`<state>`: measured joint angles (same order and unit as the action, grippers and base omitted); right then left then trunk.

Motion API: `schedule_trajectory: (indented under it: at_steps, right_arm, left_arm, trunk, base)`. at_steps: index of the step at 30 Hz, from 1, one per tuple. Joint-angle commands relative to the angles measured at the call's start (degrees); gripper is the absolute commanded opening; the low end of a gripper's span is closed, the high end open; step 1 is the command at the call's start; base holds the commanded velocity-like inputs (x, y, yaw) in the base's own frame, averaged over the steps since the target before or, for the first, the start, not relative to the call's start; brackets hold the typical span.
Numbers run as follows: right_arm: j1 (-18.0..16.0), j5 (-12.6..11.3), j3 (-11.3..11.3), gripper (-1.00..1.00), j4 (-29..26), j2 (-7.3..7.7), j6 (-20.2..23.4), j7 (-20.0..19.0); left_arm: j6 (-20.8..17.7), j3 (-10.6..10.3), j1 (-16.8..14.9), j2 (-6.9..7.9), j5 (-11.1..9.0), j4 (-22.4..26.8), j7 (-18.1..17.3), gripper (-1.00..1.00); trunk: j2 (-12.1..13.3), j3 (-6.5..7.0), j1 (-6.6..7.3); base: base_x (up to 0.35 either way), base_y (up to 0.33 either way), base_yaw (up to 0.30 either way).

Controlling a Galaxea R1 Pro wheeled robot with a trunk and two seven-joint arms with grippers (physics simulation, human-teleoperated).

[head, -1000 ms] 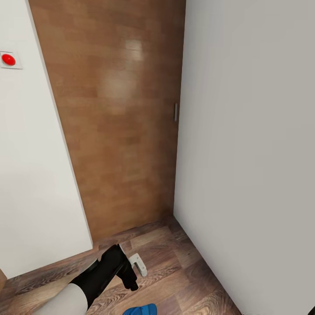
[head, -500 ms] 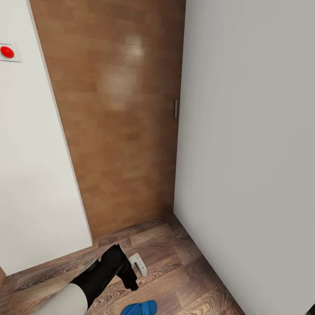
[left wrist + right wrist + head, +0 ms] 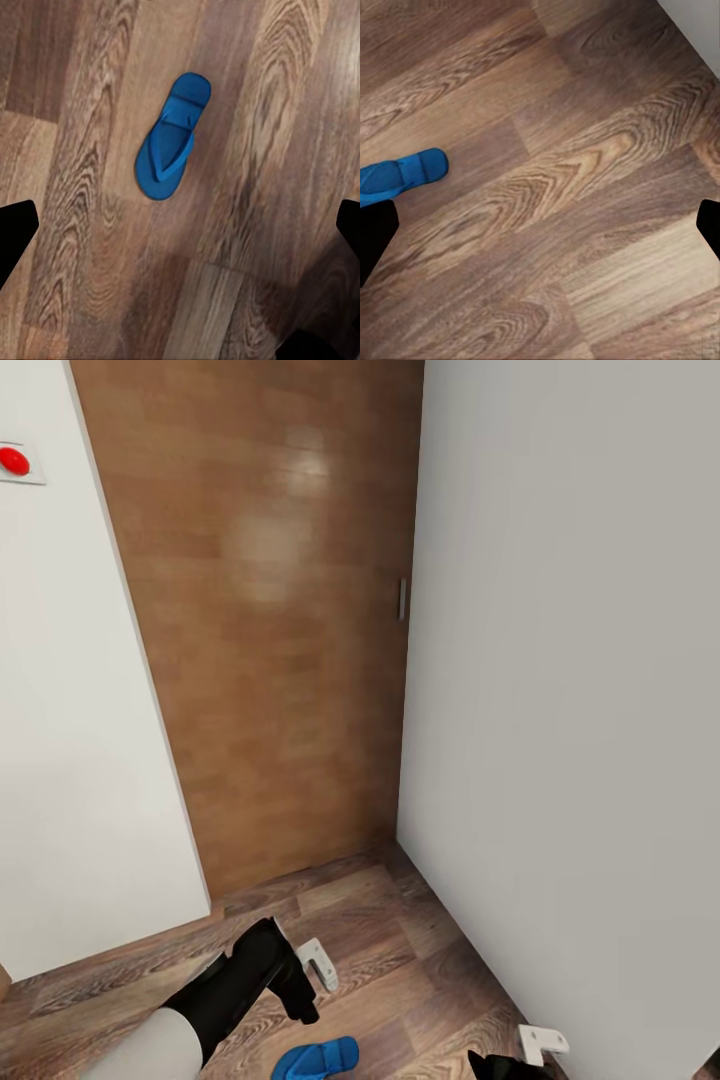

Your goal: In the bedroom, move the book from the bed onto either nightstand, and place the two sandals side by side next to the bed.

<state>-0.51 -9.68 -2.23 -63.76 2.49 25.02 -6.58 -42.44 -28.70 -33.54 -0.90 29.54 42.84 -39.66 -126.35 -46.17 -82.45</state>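
The left gripper (image 3: 305, 975) hung low over the wood-plank floor (image 3: 380, 950) at the lower left of the head view. Its jaws were spread wide and held nothing: in the left wrist view the two dark fingertips (image 3: 15, 232) stood at opposite edges of the frame with bare floor between them. One pale bracket (image 3: 318, 963) pointed away from the black wrist housing toward the corner of the room.

The right gripper (image 3: 535, 1050) entered at the bottom edge of the head view, close to the white wall (image 3: 570, 710). Its jaws were also spread and empty; the right wrist view showed dark fingertips (image 3: 373, 236) at both side edges with only planks between.

One blue sandal (image 3: 171, 137) lay flat on the floor, strap side up, directly under the left gripper's camera and untouched by either finger. In the head view the sandal (image 3: 315, 1057) lay just beside the left forearm (image 3: 215, 995), between the two grippers. The right wrist view caught one rounded end of it (image 3: 401, 174) at the frame edge.

Beyond the grippers, a brown wooden door (image 3: 260, 630) with a small metal handle (image 3: 402, 599) closed off the corner. A white panel (image 3: 80, 740) to the left of the door carried a red button (image 3: 13, 460) on a pale plate.
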Motion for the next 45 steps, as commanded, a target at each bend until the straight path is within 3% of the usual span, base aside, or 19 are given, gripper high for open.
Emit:
schedule_trajectory:
  at_steps: [1, 7, 9, 15, 17, 25, 31, 38, 45]
  right_arm:
    - [0.0, -0.2, -0.1, 1.00, -0.7, -0.08, 0.6, -0.2]
    - [0.0, -0.5, 0.2, 1.00, -5.2, -0.05, 1.4, -3.0]
    - [0.0, -0.8, 0.2, 1.00, -5.7, -0.01, 1.7, -6.1]
    - [0.0, -5.6, 0.1, 1.00, -6.9, 0.05, 3.3, -20.8]
    - [0.0, -6.1, 0.1, 1.00, -7.0, 0.06, 3.9, -22.2]
    - [0.0, -6.8, 0.0, 1.00, -9.5, 0.49, 4.9, -23.7]
    - [-0.1, -6.8, 0.0, 1.00, -15.1, 0.43, 11.2, -23.7]
    - [0.0, -6.6, -0.1, 1.00, -17.3, 0.60, 12.2, -23.7]
    - [0.0, -6.6, -0.3, 1.00, -18.5, 2.25, 12.3, -23.7]
  left_arm:
    - [-0.1, 0.5, 0.0, 0.00, 0.6, 0.1, -0.5, 1.00]
    - [-0.1, 3.7, 0.0, -0.05, 0.6, 0.1, -0.5, 1.00]
    - [-0.1, 3.9, 0.0, -0.06, 0.6, 0.1, -0.5, 1.00]
    - [-0.1, 4.2, 0.0, 0.02, 0.5, 0.1, -0.6, 1.00]
    - [-0.1, 4.2, 0.0, 0.00, 0.5, 0.1, -0.6, 1.00]
    - [-0.1, 4.2, 0.0, -0.14, 0.4, 0.1, -0.7, 1.00]
    - [-0.1, 4.1, 0.0, -0.16, 0.4, 0.0, -0.7, 1.00]
    - [-0.4, 4.1, 0.0, -0.16, 0.4, 0.0, -0.7, 1.00]
    - [-2.7, 4.1, 0.0, -0.17, 0.4, 0.0, -0.7, 1.00]
  trunk:
    - [-0.4, -0.25, -0.22]
    - [-2.8, -1.32, -1.53]
    - [-3.7, -1.68, -1.97]
    - [-6.1, -2.76, -3.29]
    - [-6.9, -3.12, -3.73]
    - [-10.1, -4.56, -5.49]
    - [-12.5, -5.63, -6.81]
    - [-15.3, -6.89, -8.34]
    - [-16.9, -8.27, -9.30]
  base:
    - [0.000, 0.000, 0.000]
    - [0.000, 0.000, 0.000]
    - [0.000, 0.000, 0.000]
    - [0.000, 0.000, 0.000]
    - [0.000, 0.000, 0.000]
    - [0.000, 0.000, 0.000]
    - [0.000, 0.000, 0.000]
    - [0.000, 0.000, 0.000]
    - [0.000, 0.000, 0.000]
